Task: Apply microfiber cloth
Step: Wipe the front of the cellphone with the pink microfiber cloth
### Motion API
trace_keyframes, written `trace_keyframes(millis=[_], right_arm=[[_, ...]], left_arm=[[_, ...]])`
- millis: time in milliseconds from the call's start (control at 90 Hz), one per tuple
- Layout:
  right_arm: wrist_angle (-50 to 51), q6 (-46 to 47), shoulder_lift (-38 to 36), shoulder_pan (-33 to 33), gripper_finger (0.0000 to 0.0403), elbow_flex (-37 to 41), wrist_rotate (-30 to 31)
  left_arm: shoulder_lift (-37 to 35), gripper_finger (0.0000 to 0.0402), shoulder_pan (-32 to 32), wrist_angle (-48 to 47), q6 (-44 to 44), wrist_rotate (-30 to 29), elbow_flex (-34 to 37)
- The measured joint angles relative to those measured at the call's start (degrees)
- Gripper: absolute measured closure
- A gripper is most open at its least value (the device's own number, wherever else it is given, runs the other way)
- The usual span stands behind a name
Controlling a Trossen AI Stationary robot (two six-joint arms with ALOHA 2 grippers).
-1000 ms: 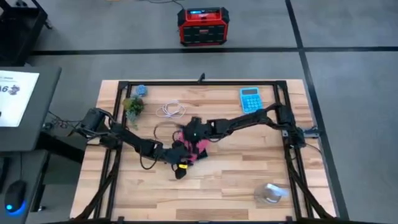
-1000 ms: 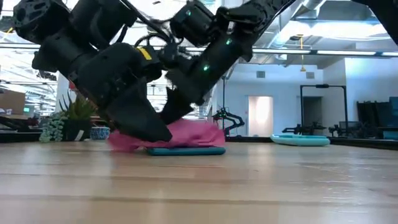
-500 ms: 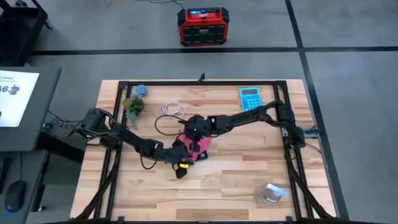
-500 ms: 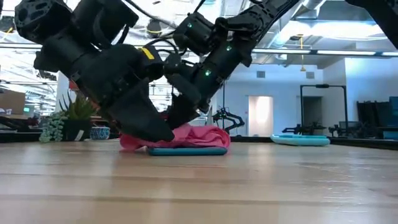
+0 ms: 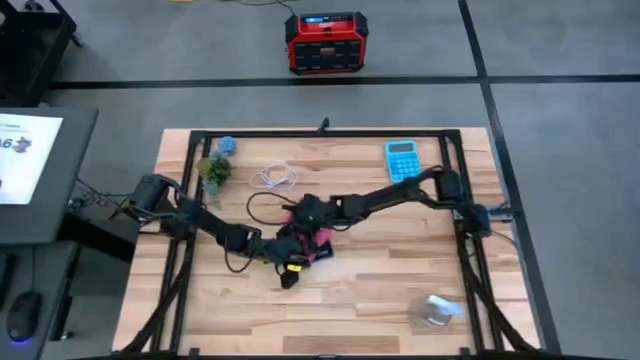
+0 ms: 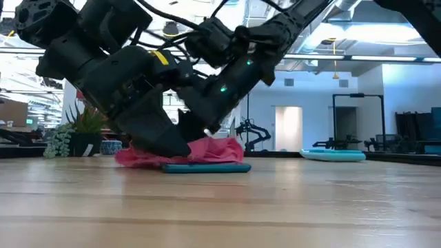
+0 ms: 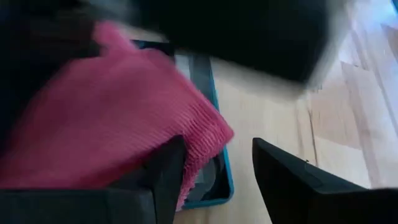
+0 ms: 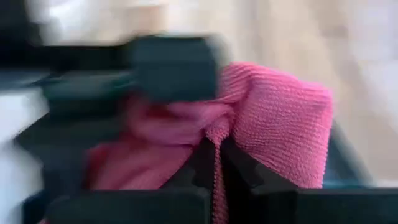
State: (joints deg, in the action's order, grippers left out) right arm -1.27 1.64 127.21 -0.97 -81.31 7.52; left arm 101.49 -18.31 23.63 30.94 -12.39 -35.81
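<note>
Your pink cloth (image 5: 318, 238) lies bunched near the middle of the bench (image 5: 380, 290), draped over a dark phone in a teal case (image 6: 207, 167) that lies flat on the wood. Your right claw (image 8: 214, 158) is clenched on a fold of the cloth, its two dark fingers pinching the pink knit between them, right over the phone. Your left claw (image 7: 214, 171) sits just beside it at about 7 o'clock from the cloth; its fingers stand apart, one fingertip (image 7: 168, 165) pressed down against the cloth edge and the other over bare wood past the phone's rim, so it grips nothing. In the low view both claws angle down onto the pink heap, and the cloth spills off the phone toward the left arm's side. Away from the work, a blue calculator (image 5: 402, 158) rests toward 1 o'clock on the bench, a coiled white cable (image 5: 274, 178) at 11 o'clock, and a small potted plant (image 5: 213, 169) farther toward 10 o'clock.
</note>
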Motion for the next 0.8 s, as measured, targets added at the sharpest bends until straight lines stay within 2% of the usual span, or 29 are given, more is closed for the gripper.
trace_keyframes(millis=[67, 133, 189, 289, 367, 422, 556, 700, 800], right_arm=[[-0.1, 1.4, 0.0, 0.4, 0.0403, 0.0, 4.5], [0.3, 1.1, 0.0, 0.3, 0.0403, 0.0, 4.2], [0.6, -0.4, 0.0, 0.2, 0.0403, 0.0, 0.6], [1.0, -3.1, 0.1, -0.2, 0.0403, 0.0, -11.5], [0.8, -5.0, 0.5, 0.3, 0.0403, 0.0, -14.3], [0.2, -4.3, 1.0, 0.6, 0.0403, 0.1, -11.2], [-0.2, 1.9, 1.2, 1.0, 0.0403, 0.2, 3.6], [1.6, 2.2, -1.2, 1.2, 0.0403, 0.4, 7.6], [4.0, 1.4, -3.6, 2.0, 0.0403, 0.6, 10.1]], left_arm=[[0.0, 0.0233, 0.1, 0.0, -0.1, -0.3, 0.0], [0.0, 0.0233, 0.1, -0.1, -0.1, -0.3, 0.0], [0.0, 0.0233, 0.1, -0.1, -0.1, -0.3, 0.0], [0.0, 0.0233, 0.0, 0.0, -0.1, 0.8, 0.0], [0.1, 0.0233, -0.1, 0.2, 0.0, 2.0, -0.1], [0.1, 0.0233, -0.1, 0.3, -0.1, 1.8, -0.1], [0.0, 0.0233, -0.2, -0.1, -0.2, 1.2, 0.0], [-1.4, 0.0233, -0.4, -1.4, -0.5, 0.0, 0.1], [-4.6, 0.0233, -1.0, -5.8, -1.1, 0.9, 0.2]])
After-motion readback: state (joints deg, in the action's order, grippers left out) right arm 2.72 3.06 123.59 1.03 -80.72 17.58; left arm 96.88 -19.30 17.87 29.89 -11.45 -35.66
